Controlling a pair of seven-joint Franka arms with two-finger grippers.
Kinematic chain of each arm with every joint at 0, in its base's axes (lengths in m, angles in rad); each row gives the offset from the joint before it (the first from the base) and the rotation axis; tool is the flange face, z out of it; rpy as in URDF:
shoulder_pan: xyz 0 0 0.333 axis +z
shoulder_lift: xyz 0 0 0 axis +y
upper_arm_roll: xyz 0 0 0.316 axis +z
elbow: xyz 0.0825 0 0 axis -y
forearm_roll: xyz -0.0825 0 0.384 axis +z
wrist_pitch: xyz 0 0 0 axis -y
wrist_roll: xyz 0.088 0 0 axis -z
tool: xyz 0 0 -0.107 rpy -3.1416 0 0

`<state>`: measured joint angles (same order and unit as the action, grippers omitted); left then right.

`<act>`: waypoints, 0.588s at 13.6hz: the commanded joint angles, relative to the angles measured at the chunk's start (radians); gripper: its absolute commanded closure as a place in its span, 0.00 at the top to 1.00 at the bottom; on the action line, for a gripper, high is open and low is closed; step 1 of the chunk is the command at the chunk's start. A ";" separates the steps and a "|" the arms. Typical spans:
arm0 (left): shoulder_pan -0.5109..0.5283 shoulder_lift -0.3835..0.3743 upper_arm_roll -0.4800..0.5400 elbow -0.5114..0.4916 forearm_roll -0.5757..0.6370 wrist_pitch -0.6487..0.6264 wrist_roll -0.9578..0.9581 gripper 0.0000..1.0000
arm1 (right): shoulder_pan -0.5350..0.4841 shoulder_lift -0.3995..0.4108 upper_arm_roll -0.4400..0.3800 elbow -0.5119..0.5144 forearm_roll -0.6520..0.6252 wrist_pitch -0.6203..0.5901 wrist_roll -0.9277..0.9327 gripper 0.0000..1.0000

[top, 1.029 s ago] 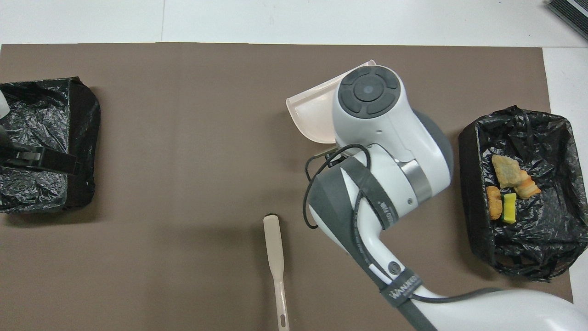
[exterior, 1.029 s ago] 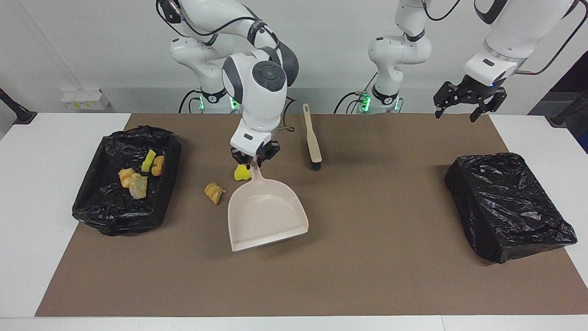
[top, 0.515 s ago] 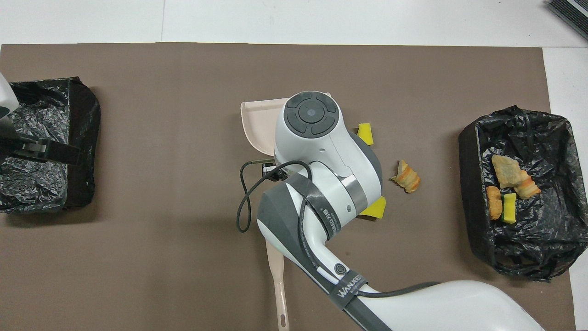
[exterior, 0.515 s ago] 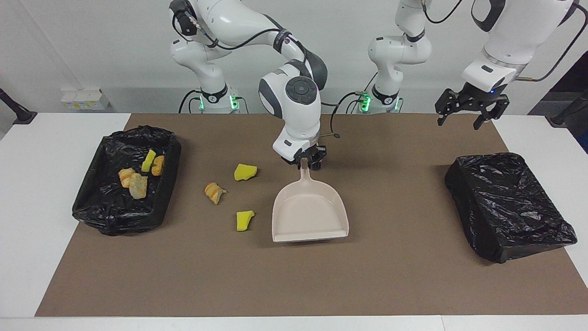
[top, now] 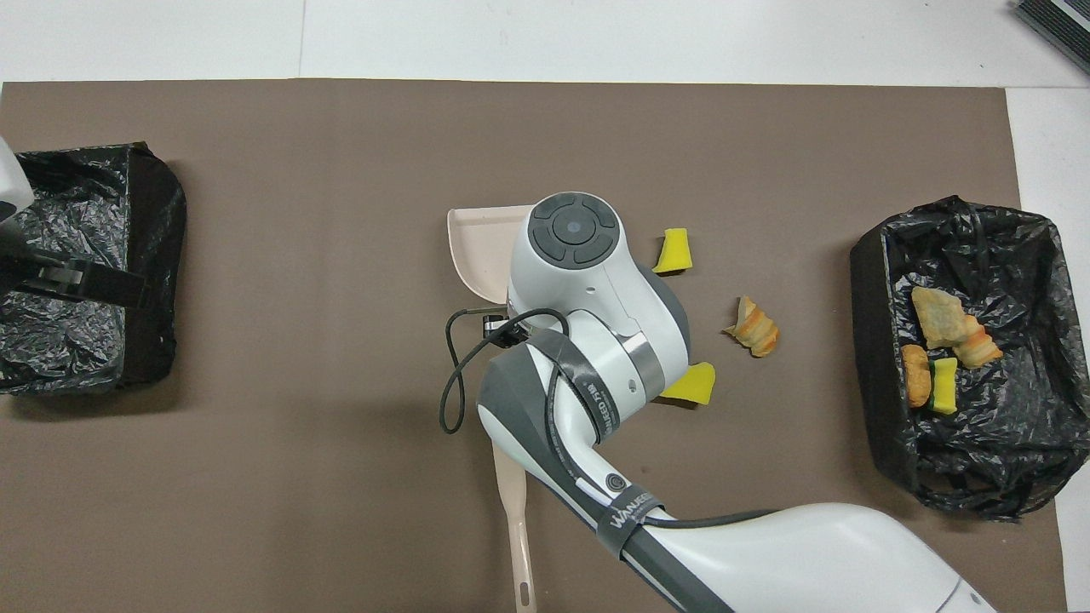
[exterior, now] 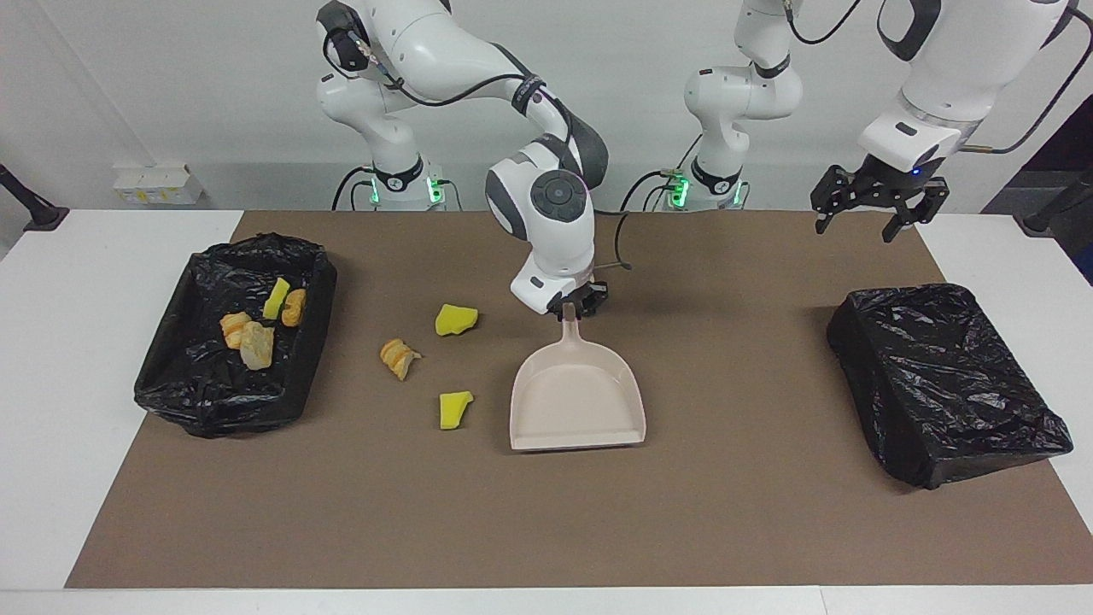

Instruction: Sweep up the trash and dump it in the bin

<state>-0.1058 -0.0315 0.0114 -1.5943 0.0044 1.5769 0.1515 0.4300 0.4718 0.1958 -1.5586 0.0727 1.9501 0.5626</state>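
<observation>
Toward the middle of the brown mat we have our right gripper clamped on the handle of the beige plastic dustpan, whose pan is tilted, handle end raised, with its open mouth pointing away from the robots. Three scraps lie loose beside it, toward the right arm's end of the table: a yellow sponge chunk, a tan-orange bread-like piece and a second yellow sponge wedge, that last one nearest the pan's side wall. They sit off the pan's flank, not ahead of its mouth, so we judge the pan must turn toward them. Our left gripper waits with fingers spread, in the air over the mat's edge near the closed black bag-wrapped bin. More scraps already lie in the open black-lined bin.
</observation>
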 commanded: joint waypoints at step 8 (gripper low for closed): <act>-0.012 -0.013 0.009 -0.018 0.017 0.008 0.006 1.00 | 0.026 -0.005 -0.002 -0.061 0.032 0.105 0.079 0.26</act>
<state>-0.1058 -0.0315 0.0113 -1.5943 0.0044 1.5767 0.1515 0.4569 0.4734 0.1959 -1.6056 0.0870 2.0287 0.6416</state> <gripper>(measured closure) 0.000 0.687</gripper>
